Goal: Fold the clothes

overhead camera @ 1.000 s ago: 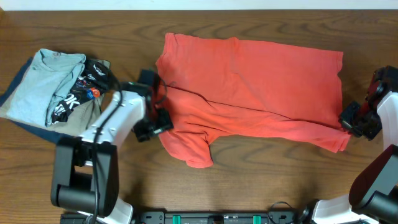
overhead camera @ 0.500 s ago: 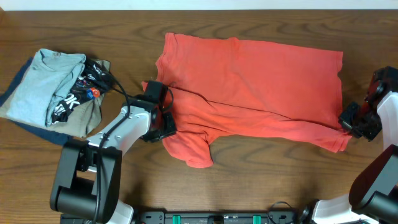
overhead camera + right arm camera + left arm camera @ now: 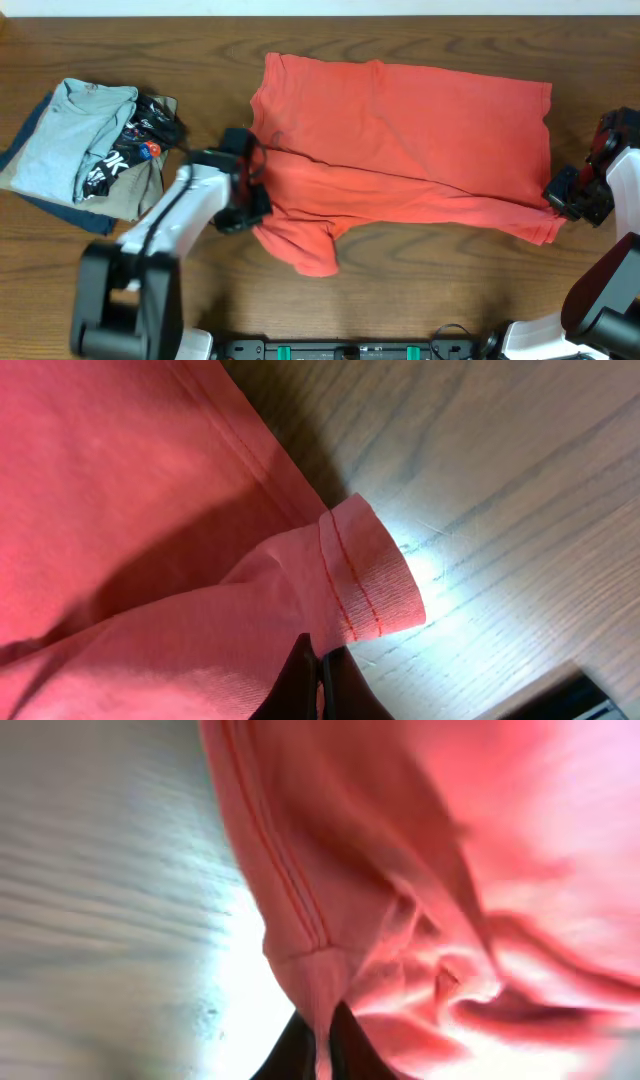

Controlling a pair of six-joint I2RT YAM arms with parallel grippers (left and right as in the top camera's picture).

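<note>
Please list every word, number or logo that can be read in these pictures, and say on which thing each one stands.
Black garment: white print, "OK" legible, the rest too small and creased to read.
T-shirt: no text shows on the side facing up, nor in either wrist view.
Blue-grey shirt: none.
So only "OK" in these pictures can be quoted.

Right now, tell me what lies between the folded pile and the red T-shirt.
Overhead view: only bare table and the left arm's white link, its left gripper shut on the red T-shirt's edge nearest the folded pile.
</note>
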